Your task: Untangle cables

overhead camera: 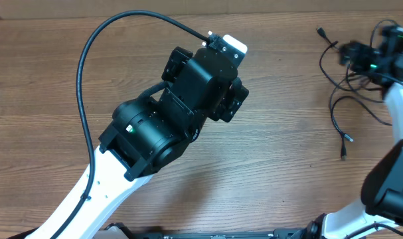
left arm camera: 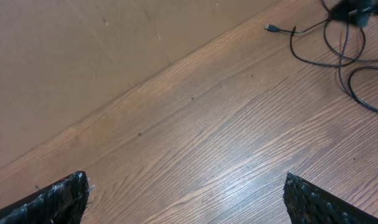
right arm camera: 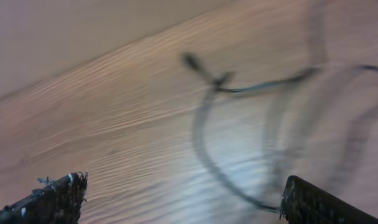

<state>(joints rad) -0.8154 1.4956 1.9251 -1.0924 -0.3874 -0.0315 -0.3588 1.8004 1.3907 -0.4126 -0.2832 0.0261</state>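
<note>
The cables [overhead camera: 339, 99] are thin black cords lying in loose loops at the table's right end, with plug ends [overhead camera: 346, 138] spread out. My right gripper [overhead camera: 355, 52] hovers over their far part. In the blurred right wrist view it [right arm camera: 184, 186] is open, and a cable loop [right arm camera: 204, 143] runs between the fingers to the right fingertip; I cannot tell if they touch. My left gripper [overhead camera: 209, 78] is over the table's middle, far from the cables. It is open and empty in the left wrist view [left arm camera: 185, 186], where the cables [left arm camera: 338, 50] lie at the top right.
A thick black cable [overhead camera: 88, 60] fixed to the left arm arcs over the table's left half. A brown wall [left arm camera: 83, 56] borders the table's far edge. The right arm's white base [overhead camera: 387, 186] stands at the front right.
</note>
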